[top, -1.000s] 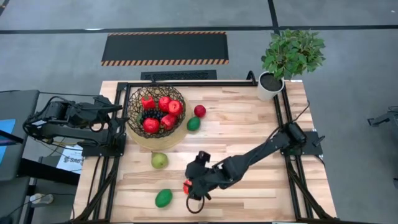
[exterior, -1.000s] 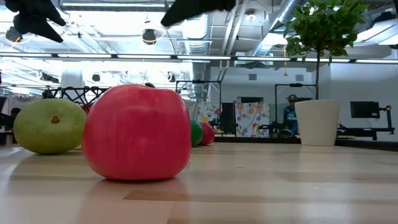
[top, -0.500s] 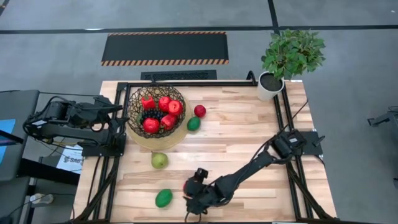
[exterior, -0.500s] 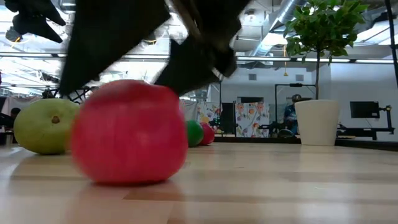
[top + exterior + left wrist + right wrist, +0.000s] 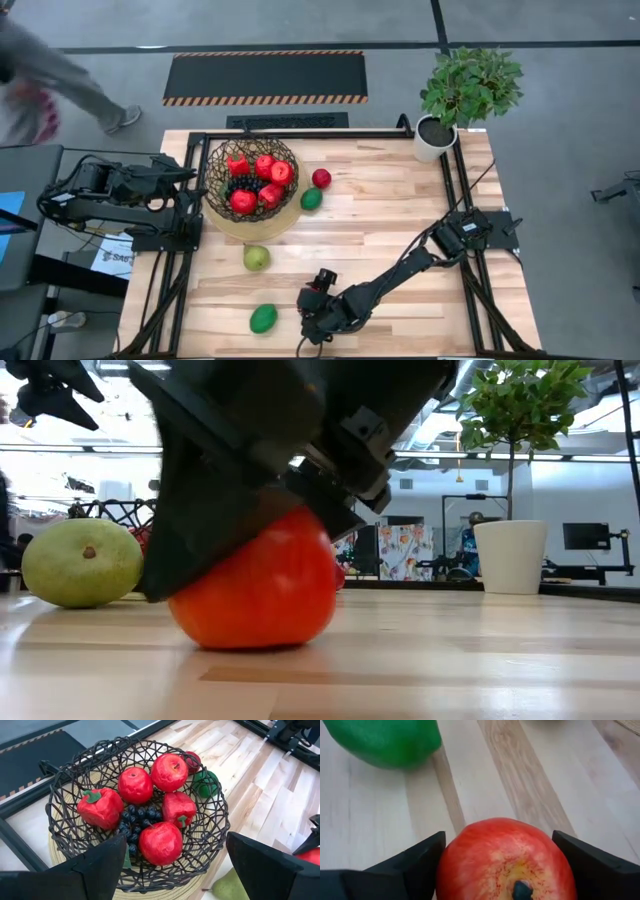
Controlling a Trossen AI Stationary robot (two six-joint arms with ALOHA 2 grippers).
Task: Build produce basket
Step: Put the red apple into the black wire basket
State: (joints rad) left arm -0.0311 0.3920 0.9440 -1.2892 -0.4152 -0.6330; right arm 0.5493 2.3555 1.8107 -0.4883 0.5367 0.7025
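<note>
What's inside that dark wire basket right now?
The basket holds three red apples, two red peppers and a dark grape bunch in the middle. Anything lying beneath those pieces is covered and cannot be seen.

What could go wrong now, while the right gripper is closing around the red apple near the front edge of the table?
1. The right gripper straddles the red apple, which is round and may squirt out or roll off the nearby table edge.
2. The green oval lies close beside it and may get knocked.
3. The basket already holds much produce, so the apple may roll out.
</note>
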